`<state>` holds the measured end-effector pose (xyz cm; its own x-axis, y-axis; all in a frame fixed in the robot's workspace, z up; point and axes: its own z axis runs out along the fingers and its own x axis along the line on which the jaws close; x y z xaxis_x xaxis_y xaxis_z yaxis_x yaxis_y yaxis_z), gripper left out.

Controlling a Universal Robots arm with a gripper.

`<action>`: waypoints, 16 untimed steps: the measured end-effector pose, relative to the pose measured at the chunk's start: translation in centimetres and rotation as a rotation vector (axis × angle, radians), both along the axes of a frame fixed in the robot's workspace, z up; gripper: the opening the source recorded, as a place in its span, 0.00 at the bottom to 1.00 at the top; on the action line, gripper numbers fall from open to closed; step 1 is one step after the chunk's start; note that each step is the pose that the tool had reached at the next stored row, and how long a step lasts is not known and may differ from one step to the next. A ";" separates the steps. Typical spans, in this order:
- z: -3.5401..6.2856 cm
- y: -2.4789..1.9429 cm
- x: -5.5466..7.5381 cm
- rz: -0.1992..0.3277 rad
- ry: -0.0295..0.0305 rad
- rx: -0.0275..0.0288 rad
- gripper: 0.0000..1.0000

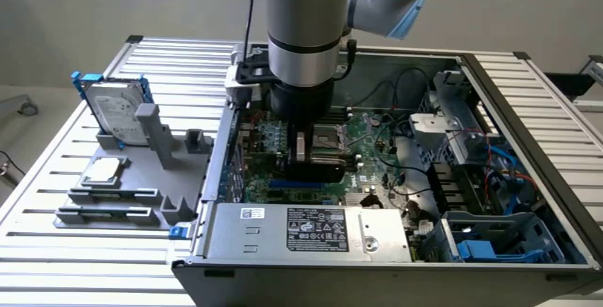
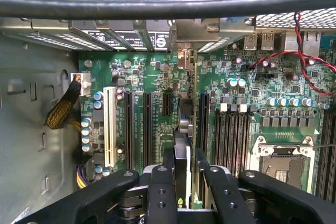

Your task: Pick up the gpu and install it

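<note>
My gripper (image 1: pixel 311 153) reaches down into the open computer case (image 1: pixel 527 130), over the green motherboard (image 1: pixel 377 134). It is shut on the gpu (image 1: pixel 317 171), whose black shroud hangs below the fingers. In the wrist view the gpu (image 2: pixel 190 129) shows edge-on, standing upright between the two black fingers (image 2: pixel 160 187), with the gripper (image 2: pixel 188 179) closed around it. Its metal bracket end (image 2: pixel 184 59) is close to the case's rear slot openings. The card runs along the long black expansion slots (image 2: pixel 147 129). Whether its lower edge sits in a slot is hidden.
A white slot (image 2: pixel 109 127) and memory slots (image 2: pixel 231 135) flank the card; an open processor socket (image 2: pixel 281 163) lies beside them. Red wires (image 2: pixel 310 61) hang near the rear. Outside the case, a grey fixture (image 1: pixel 141 197) holds a hard drive in a blue frame (image 1: pixel 118 113) and a silver chip (image 1: pixel 104 171).
</note>
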<state>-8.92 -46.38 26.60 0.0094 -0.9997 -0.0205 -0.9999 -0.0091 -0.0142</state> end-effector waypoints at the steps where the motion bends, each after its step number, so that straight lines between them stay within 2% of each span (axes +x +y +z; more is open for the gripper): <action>1: -0.04 0.00 0.0 0.000 0.0000 0.0001 0.26; 16: -0.30 -0.03 -0.3 0.001 0.0000 0.0001 0.26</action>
